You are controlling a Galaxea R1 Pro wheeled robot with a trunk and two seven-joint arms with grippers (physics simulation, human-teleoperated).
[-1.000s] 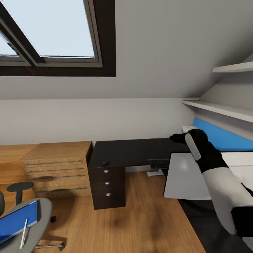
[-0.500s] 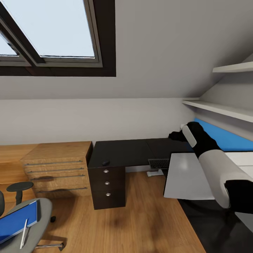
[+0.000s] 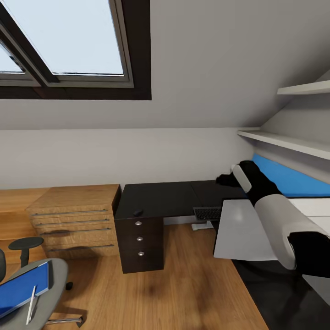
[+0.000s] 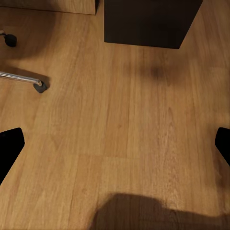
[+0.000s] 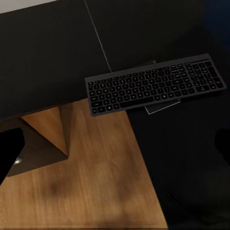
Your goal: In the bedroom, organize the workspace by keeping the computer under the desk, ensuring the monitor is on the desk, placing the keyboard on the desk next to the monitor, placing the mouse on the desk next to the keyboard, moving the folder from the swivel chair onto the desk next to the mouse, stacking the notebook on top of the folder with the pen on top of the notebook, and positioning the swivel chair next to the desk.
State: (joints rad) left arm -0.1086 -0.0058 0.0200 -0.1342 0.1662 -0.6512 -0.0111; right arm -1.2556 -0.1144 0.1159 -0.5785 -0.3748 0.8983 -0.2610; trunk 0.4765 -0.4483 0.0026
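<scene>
Wood plank floor (image 3: 192, 293) runs across the attic bedroom under a sloped grey wall with a skylight (image 3: 68, 41). Nearest, at the head view's lower left, the chair (image 3: 50, 279) carries the blue folder (image 3: 23, 286) on its grey seat, with the light pen (image 3: 31, 305) lying across the folder's near edge; one black armrest (image 3: 25, 244) stands just behind.

In the left wrist view the left jaws (image 4: 115, 143) are spread wide over bare floor, gripping nothing, with a chrome chair leg (image 4: 21, 79) and the foot of the drawer unit (image 4: 148, 21) beyond.

On the right of the head view, the monitor (image 3: 240, 229) shows its white back, tilted. The right arm (image 3: 279, 220) reaches past it over the far end of the black desk (image 3: 160, 199). The right jaws (image 5: 115, 143) are wide open and empty, hanging above the keyboard (image 5: 153, 84), which lies on a dark surface with one end sticking out over the floor. In the head view the keyboard (image 3: 207, 213) shows just beside the monitor's edge.

Farther on, the mouse (image 3: 137, 212) sits on the desk above the knobbed drawers (image 3: 140, 238). A wooden dresser (image 3: 75, 217) stands touching the desk's left side. Two shelves (image 3: 293, 142) and a blue panel (image 3: 293, 178) line the right wall.
</scene>
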